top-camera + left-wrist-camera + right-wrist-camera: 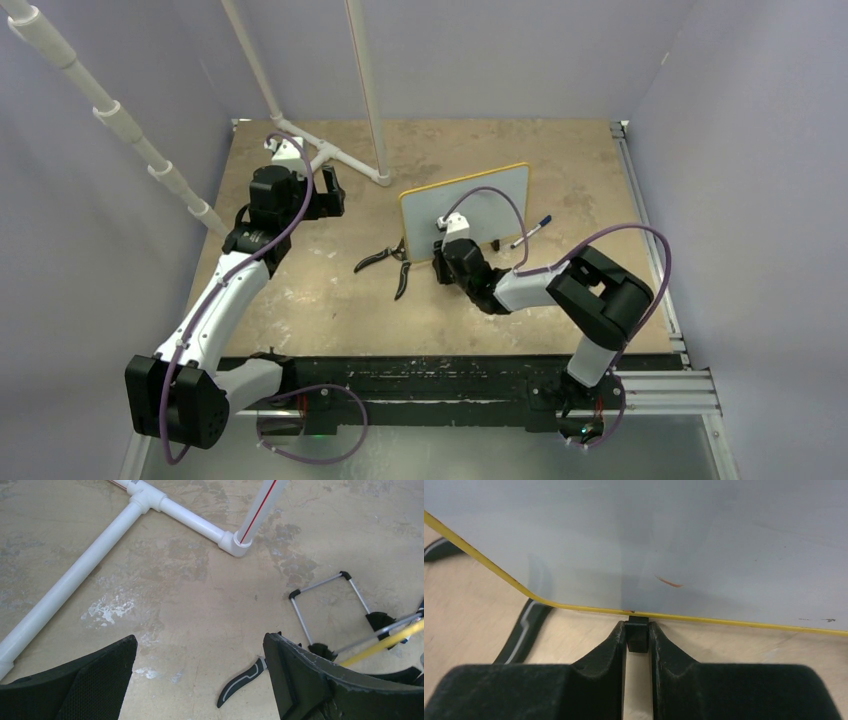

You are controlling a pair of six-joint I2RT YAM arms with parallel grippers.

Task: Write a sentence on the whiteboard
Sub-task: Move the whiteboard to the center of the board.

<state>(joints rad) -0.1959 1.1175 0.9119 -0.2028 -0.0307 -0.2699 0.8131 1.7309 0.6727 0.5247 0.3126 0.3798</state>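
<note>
On the table (330, 300) the whiteboard (425, 215) is blank, the marker (531, 231) just lies there, the right claw (637, 626) pinches the board's foot (637, 640), and the left claw (200, 640) is open and empty.

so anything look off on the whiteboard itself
Minor marks: a small reddish smear on the whiteboard just above the black foot the right gripper pinches, plus dark specks by its lower edge. No writing shows.
</note>
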